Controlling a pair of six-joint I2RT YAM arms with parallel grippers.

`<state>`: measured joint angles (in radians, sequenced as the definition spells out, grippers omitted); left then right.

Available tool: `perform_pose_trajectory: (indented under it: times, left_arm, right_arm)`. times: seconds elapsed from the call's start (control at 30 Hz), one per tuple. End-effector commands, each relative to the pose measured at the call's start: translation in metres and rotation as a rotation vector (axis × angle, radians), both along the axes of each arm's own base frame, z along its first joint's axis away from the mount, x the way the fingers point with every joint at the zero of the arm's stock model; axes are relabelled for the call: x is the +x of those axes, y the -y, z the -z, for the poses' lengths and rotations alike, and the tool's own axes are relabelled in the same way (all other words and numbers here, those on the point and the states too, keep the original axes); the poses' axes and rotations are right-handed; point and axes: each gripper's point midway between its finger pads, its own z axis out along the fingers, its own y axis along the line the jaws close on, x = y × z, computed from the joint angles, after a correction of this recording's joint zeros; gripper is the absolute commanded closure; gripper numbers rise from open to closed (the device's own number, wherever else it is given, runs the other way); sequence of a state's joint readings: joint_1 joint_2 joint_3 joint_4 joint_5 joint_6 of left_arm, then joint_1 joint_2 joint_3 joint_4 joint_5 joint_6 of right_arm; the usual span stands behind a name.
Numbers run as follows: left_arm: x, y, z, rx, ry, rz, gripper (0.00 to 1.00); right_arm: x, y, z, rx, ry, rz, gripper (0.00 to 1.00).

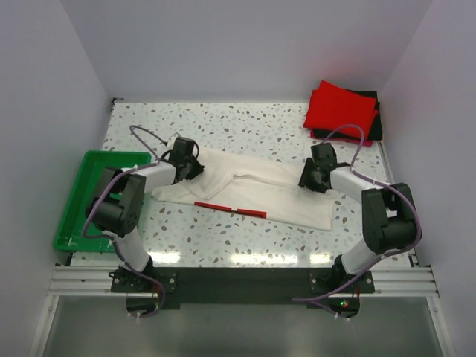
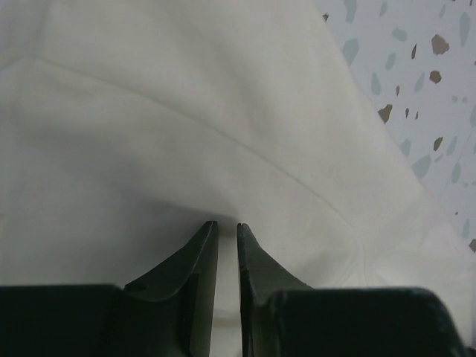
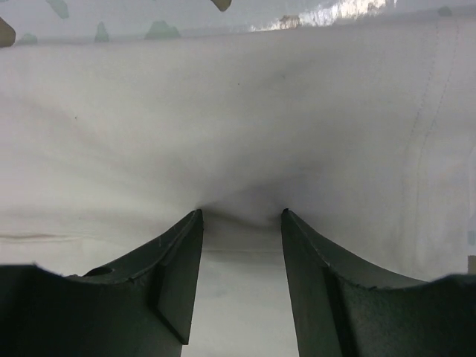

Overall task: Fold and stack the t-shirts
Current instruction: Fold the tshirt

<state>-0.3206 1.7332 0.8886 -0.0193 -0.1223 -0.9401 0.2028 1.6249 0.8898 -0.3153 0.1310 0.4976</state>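
Note:
The cream-white t-shirt (image 1: 260, 192) lies crumpled in a long band across the middle of the table, a thin red stripe (image 1: 230, 208) along its near edge. My left gripper (image 1: 190, 165) rests on its left end. In the left wrist view the jaws (image 2: 227, 223) stand a narrow gap apart, tips touching the cloth (image 2: 186, 111), nothing pinched. My right gripper (image 1: 312, 178) sits on the shirt's right part. There the jaws (image 3: 242, 212) are wide apart, tips pressed into the cloth (image 3: 223, 111). A folded red t-shirt (image 1: 341, 108) lies on a black one (image 1: 375, 125) at the back right.
A green plastic tray (image 1: 71, 204) stands at the left edge of the speckled table (image 1: 223, 242), close to the left arm. White walls close in the back and both sides. The black rail with the arm bases runs along the near edge.

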Motion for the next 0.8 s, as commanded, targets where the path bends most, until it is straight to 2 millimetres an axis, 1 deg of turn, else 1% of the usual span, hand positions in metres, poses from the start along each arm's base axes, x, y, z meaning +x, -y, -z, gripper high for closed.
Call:
perform_pose_trajectory:
  times: [0.0, 0.03, 0.07, 0.1, 0.13, 0.17, 0.2, 0.23, 0.27, 0.3, 0.33, 0.37, 0.4, 0.43, 0.47, 0.5, 0.53, 0.57, 0.6, 0.63, 0.67, 0.7, 0.77]
  left_arm:
    - [0.027, -0.002, 0.007, 0.048, -0.016, -0.014, 0.79]
    - [0.034, -0.002, 0.008, 0.057, -0.017, -0.012, 0.79]
    - [0.039, -0.003, 0.011, 0.061, -0.024, -0.012, 0.79]
    - [0.055, -0.001, 0.012, 0.064, -0.021, -0.013, 0.79]
    - [0.060, -0.002, 0.016, 0.081, -0.032, 0.001, 0.79]
    - [0.068, -0.001, 0.017, 0.086, -0.034, 0.011, 0.79]
    - [0.085, 0.002, 0.021, 0.090, -0.045, 0.018, 0.79]
    - [0.094, 0.003, 0.022, 0.105, -0.046, 0.038, 0.78]
    - [0.118, 0.010, 0.005, 0.098, 0.003, 0.048, 0.78]
    - [0.122, 0.011, 0.025, 0.111, -0.035, 0.083, 0.77]
    - [0.131, 0.016, 0.026, 0.106, -0.029, 0.105, 0.76]
    - [0.155, 0.024, 0.010, 0.084, 0.023, 0.124, 0.75]
    - [0.157, 0.032, 0.031, 0.066, -0.007, 0.171, 0.73]
    - [0.167, 0.036, 0.032, 0.056, 0.009, 0.189, 0.70]
    - [0.185, 0.047, 0.017, 0.024, 0.063, 0.219, 0.68]
    - [0.190, 0.056, 0.031, -0.011, 0.066, 0.260, 0.63]
    - [0.198, 0.062, 0.029, -0.024, 0.088, 0.281, 0.59]
    - [0.207, 0.071, 0.030, -0.064, 0.114, 0.317, 0.56]
    - [0.218, 0.078, 0.023, -0.090, 0.168, 0.338, 0.50]
    - [0.223, 0.082, 0.021, -0.111, 0.191, 0.352, 0.47]
    - [0.233, 0.087, 0.010, -0.134, 0.235, 0.368, 0.44]
    - [0.241, 0.097, 0.005, -0.193, 0.292, 0.402, 0.40]
    - [0.247, 0.107, -0.001, -0.262, 0.338, 0.444, 0.34]
  right_arm:
    - [-0.023, -0.021, 0.007, 0.143, -0.014, 0.017, 0.50]
    - [-0.036, -0.028, 0.010, 0.197, -0.019, 0.026, 0.50]
    - [-0.036, -0.032, 0.007, 0.225, 0.007, 0.028, 0.50]
    - [-0.041, -0.036, 0.006, 0.246, 0.013, 0.031, 0.50]
    - [-0.053, -0.038, 0.012, 0.265, -0.002, 0.036, 0.50]
    - [-0.053, -0.049, -0.001, 0.315, 0.040, 0.033, 0.50]
    - [-0.058, -0.054, -0.003, 0.330, 0.050, 0.031, 0.50]
    - [-0.066, -0.058, -0.003, 0.343, 0.051, 0.031, 0.50]
    - [-0.071, -0.073, -0.014, 0.383, 0.078, 0.018, 0.50]
    - [-0.078, -0.078, -0.014, 0.399, 0.079, 0.019, 0.50]
    - [-0.086, -0.092, -0.016, 0.421, 0.078, -0.008, 0.50]
    - [-0.086, -0.104, -0.029, 0.480, 0.117, 0.009, 0.50]
    - [-0.093, -0.108, -0.026, 0.491, 0.119, 0.017, 0.50]
    - [-0.103, -0.125, -0.029, 0.514, 0.119, -0.019, 0.50]
    - [-0.103, -0.136, -0.037, 0.564, 0.138, 0.002, 0.50]
    - [-0.108, -0.146, -0.039, 0.582, 0.137, -0.009, 0.50]
    - [-0.115, -0.164, -0.046, 0.609, 0.148, -0.036, 0.50]
    - [-0.114, -0.177, -0.054, 0.636, 0.171, -0.059, 0.50]
    - [-0.113, -0.191, -0.058, 0.640, 0.173, -0.082, 0.50]
    - [-0.118, -0.207, -0.062, 0.642, 0.177, -0.123, 0.50]
    - [-0.116, -0.216, -0.064, 0.640, 0.184, -0.144, 0.50]
    - [-0.113, -0.234, -0.062, 0.633, 0.168, -0.175, 0.49]
    - [-0.110, -0.256, -0.064, 0.655, 0.141, -0.240, 0.49]
